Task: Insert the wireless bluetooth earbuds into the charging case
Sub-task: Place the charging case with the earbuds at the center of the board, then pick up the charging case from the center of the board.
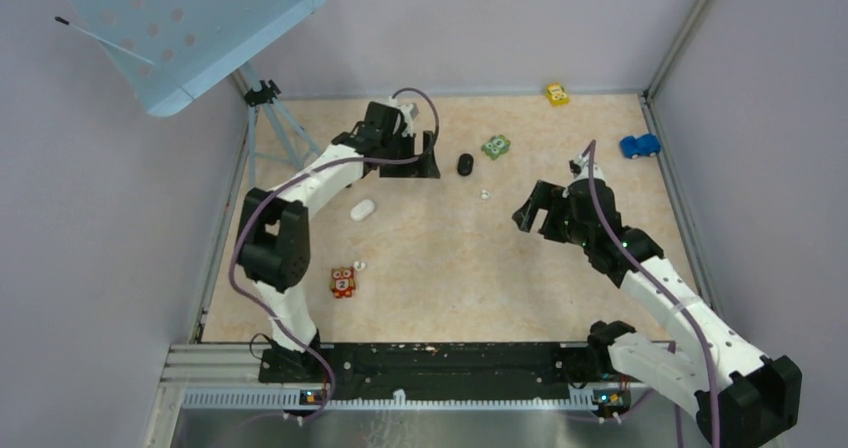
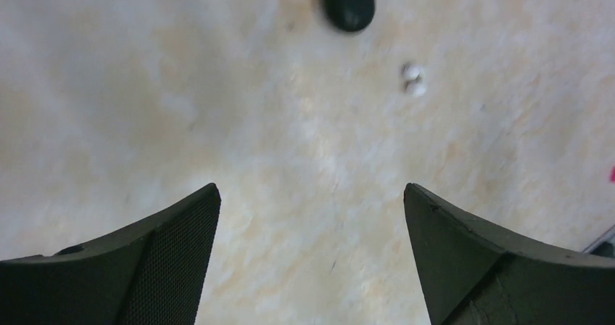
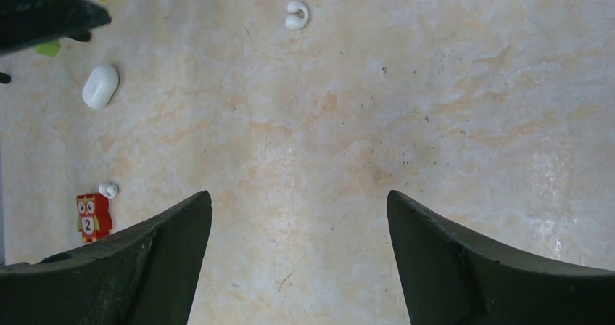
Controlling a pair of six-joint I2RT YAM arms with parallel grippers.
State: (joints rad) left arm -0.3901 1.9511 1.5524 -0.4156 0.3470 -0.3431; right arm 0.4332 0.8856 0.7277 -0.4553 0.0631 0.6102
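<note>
A white oval charging case (image 1: 362, 209) (image 3: 100, 85) lies shut on the table left of centre. A black oval case (image 1: 465, 164) (image 2: 348, 2) of like size lies just ahead of my left gripper (image 1: 428, 158) (image 2: 312, 191), which is open and empty. One white earbud (image 1: 485, 195) (image 2: 414, 80) (image 3: 296, 14) rests between the two grippers. Another white earbud (image 1: 359, 265) (image 3: 109, 189) sits beside the red owl toy (image 1: 343, 282) (image 3: 93, 216). My right gripper (image 1: 528, 206) (image 3: 299, 194) hovers open over bare table, right of centre, holding nothing.
A green toy (image 1: 495, 147), a yellow toy (image 1: 557, 94) and a blue car (image 1: 639, 145) lie toward the back and right. A tripod (image 1: 268, 108) stands at the back left corner. Walls close in the table (image 1: 440, 298) on three sides.
</note>
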